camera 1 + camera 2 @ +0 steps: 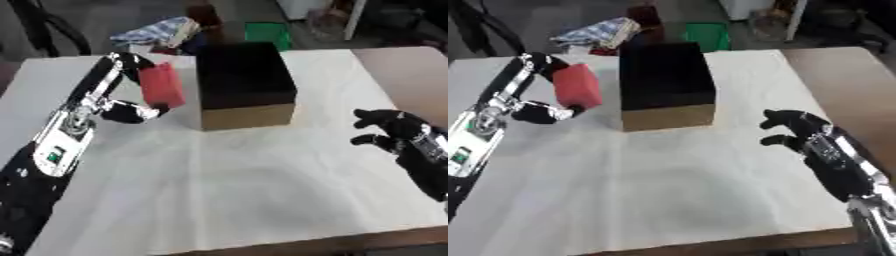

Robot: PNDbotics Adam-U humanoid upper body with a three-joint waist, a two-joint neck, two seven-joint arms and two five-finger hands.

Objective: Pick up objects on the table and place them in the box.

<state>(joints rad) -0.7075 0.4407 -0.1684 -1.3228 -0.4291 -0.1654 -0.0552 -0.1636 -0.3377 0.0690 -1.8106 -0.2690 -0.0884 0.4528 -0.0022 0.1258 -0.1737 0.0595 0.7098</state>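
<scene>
Left eye view: red object (163, 85) pinched in left hand (131, 87), raised just beside open box (245, 82), not yet in. Right hand (394, 132) idle, fingers relaxed, over white worktop (245, 185). Drop remaining, seemingly.

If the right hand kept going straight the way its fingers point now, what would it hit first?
Probably the box. The right hand hovers open over the white table cover, fingers pointing left and slightly away toward the box's tan lower side. Nothing lies between them, though depth is hard to judge.
</scene>
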